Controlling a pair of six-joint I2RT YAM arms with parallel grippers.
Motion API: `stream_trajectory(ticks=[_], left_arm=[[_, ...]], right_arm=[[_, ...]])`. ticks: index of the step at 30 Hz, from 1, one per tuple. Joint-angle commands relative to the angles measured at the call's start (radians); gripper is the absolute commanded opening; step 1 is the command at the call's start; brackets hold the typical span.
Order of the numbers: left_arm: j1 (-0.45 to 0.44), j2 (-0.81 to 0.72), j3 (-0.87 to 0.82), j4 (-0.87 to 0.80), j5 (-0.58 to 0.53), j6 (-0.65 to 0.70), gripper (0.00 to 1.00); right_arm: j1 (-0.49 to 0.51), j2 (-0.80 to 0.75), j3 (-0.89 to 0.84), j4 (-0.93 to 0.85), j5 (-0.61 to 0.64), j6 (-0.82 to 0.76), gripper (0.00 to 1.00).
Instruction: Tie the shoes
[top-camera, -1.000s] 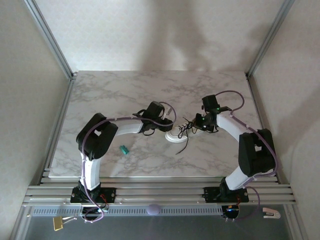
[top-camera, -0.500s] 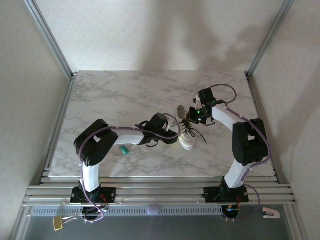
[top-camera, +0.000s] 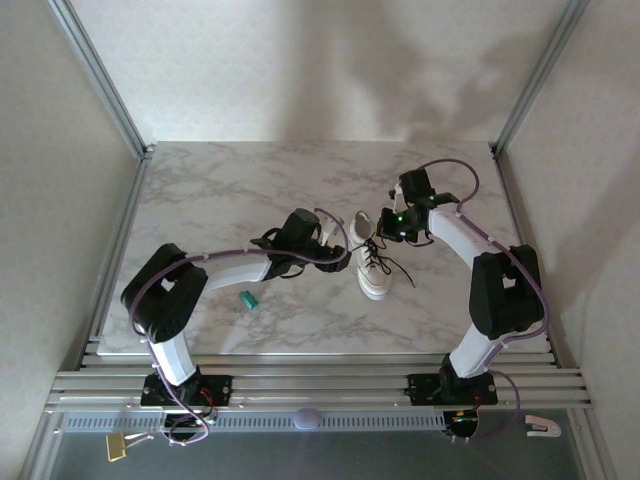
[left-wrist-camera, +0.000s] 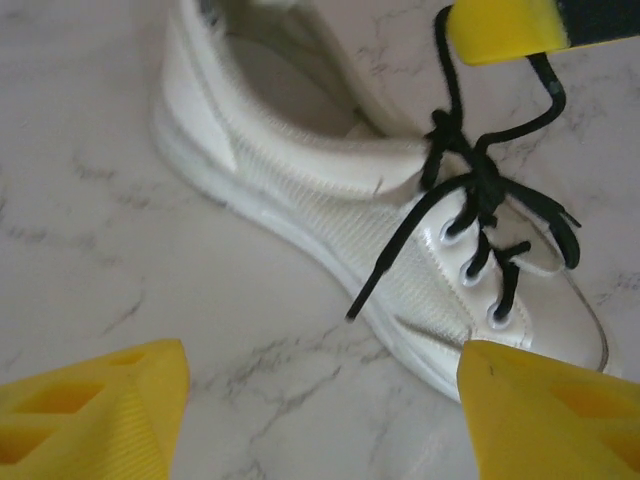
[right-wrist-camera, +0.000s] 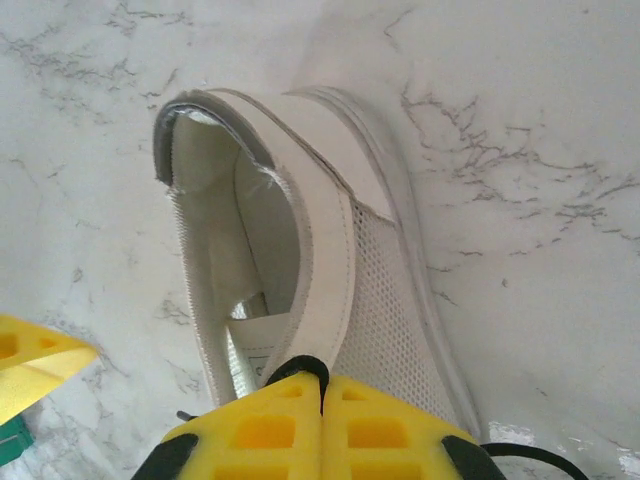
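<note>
We see the white sneaker (top-camera: 372, 268) upright mid-surface (top-camera: 250, 190), between both arms. Our right end effector (right-wrist-camera: 321, 400) is clamped on its black laces (left-wrist-camera: 470, 180), probably to tension them. The left end effector (left-wrist-camera: 320, 365) hovers alongside, spread apart and empty.

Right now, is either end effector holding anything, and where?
The right end effector pinches the black lace of the sneaker just beyond its knot; the left end effector is open, holding nothing.
</note>
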Motion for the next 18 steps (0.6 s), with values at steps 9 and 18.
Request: stream_trajectory(ticks=[9,18], left_arm=[[0.017,0.143,0.170,-0.144,0.129,0.177,0.71],[0.023,0.187,0.220,-0.151,0.140,0.186,0.46]], right_arm=[[0.014,-0.029,0.039,-0.057,-0.033,-0.016,0.00],[0.014,-0.040,0.048,-0.065,-0.045,-0.015,0.00]])
